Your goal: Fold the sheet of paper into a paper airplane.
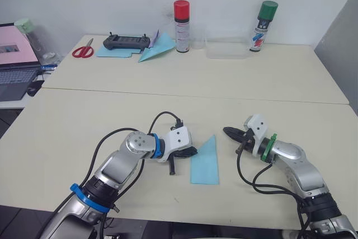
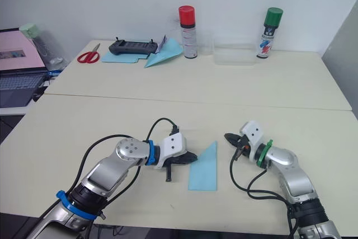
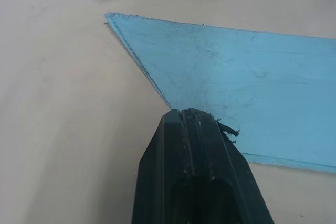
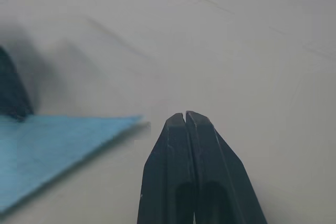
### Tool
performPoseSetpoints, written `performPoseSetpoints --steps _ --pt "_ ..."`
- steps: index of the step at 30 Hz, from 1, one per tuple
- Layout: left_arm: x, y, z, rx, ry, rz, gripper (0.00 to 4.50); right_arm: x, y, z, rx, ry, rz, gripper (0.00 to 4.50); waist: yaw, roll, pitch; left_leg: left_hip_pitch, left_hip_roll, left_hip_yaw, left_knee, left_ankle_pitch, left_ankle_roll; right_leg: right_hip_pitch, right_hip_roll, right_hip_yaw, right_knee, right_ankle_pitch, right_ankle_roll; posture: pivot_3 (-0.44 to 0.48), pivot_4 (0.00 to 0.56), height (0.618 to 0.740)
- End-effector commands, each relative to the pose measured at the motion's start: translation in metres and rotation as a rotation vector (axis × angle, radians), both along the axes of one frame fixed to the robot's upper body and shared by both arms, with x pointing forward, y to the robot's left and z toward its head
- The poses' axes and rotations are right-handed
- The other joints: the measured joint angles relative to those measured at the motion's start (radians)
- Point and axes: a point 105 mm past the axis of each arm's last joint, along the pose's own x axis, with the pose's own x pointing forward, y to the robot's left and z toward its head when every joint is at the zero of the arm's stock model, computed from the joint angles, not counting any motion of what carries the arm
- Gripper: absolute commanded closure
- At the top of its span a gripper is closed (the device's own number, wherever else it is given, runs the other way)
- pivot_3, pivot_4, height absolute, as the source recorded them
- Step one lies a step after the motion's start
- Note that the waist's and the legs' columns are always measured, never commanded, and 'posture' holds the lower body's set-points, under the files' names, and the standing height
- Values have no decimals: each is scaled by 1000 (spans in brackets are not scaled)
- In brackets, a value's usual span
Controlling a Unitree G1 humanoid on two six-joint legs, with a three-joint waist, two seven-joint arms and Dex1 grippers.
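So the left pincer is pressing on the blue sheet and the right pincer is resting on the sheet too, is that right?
Not quite. The left pincer does press, shut, on the edge of the sheet of paper. The right pincer, also shut, is off the sheet, beside its pointed tip with bare table under it, as the right wrist view shows.
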Motion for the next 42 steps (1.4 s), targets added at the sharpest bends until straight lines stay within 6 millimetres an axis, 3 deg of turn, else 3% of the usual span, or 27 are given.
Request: performPoseSetpoints --steps 1,5,7,12,21,31,33,35,42 --pt "-8 0 -19 47 58 -14 4500 -9 15 4 15 1 79 4482 0 0 0 0 0 0 0 0 0 0 0 0 0 0 0 0 150 740" --pt "-6 -3 -16 45 44 -17 4500 -17 15 -40 -197 99 112 4482 1 0 0 0 0 0 0 0 0 0 0 0 0 0 0 0 150 740" --pt "-5 -3 -15 44 39 -18 4500 -19 10 -48 -252 107 117 4482 1 1 -2 1 0 1 0 0 0 1 0 0 0 0 0 0 150 740" --pt "-5 -3 -15 44 33 -17 4500 -32 9 -49 -248 110 184 4482 2 1 -3 1 0 0 0 0 0 2 0 0 -1 0 0 0 150 740" --pt "-6 -3 -16 45 33 -24 4500 -79 29 -46 -194 156 424 4482 1 1 -3 1 0 0 0 0 0 2 0 -1 -1 0 0 0 150 740" --pt "-7 -2 -17 47 41 -19 4500 -115 18 -58 -243 324 580 4482 1 1 -3 1 0 0 0 0 0 2 0 -1 -1 0 0 0 150 740" --pt "-7 -2 -17 46 41 -16 4500 -119 15 -57 -246 343 593 4482 2 0 -3 1 0 0 0 0 0 2 0 -1 -2 0 0 0 150 740" --pt "-6 -2 -15 29 44 -1 4500 -107 15 -47 -203 322 534 4482 2 0 -3 1 0 -1 0 0 0 2 0 -1 -2 0 0 0 150 740" --pt "-6 -5 -12 -14 74 23 4500 -71 32 10 65 307 369 4482 1 1 -2 1 0 0 1 0 0 1 0 0 0 0 0 0 150 740"
